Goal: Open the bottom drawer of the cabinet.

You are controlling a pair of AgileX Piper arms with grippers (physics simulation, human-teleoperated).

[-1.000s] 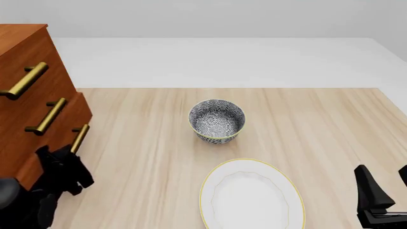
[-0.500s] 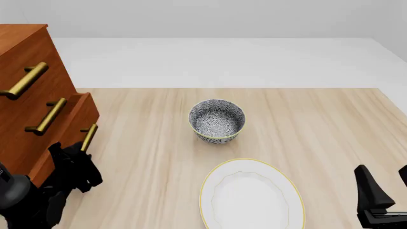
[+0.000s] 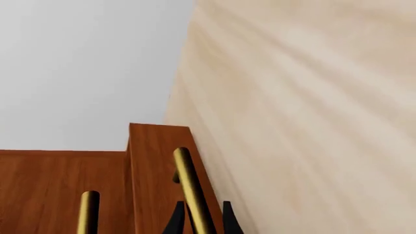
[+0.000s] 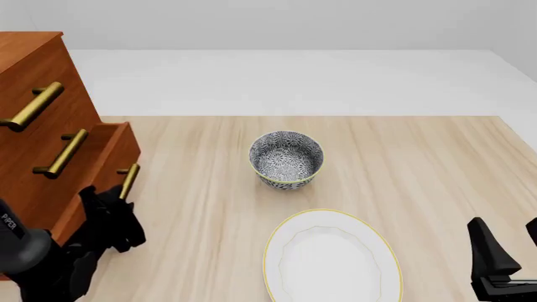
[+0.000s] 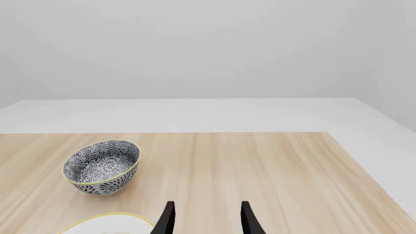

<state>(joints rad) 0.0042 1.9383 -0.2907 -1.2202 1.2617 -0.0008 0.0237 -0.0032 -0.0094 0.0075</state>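
**A:** What has changed at the cabinet (image 4: 38, 126) in this last second?

**B:** The bottom drawer (image 4: 105, 167) now juts further out of the cabinet's front than it did a second ago, and its brass handle (image 4: 128, 180) has moved with it toward the patterned bowl (image 4: 286, 158). Our left gripper (image 4: 113, 211) has travelled along with the handle.

**A:** Is that gripper holding on?

**B:** Yes. In the left wrist view its two dark fingertips (image 3: 177, 222) sit on either side of the brass bar, clamped around it.

**A:** And our right gripper (image 5: 204, 219)?

**B:** It hangs idle, well away from the cabinet, beyond the white plate (image 4: 331, 258), jaws apart with nothing between them.

**A:** So how far along are we?

**B:** We judge the drawer partly open; more of the same pull away from the cabinet should finish it.
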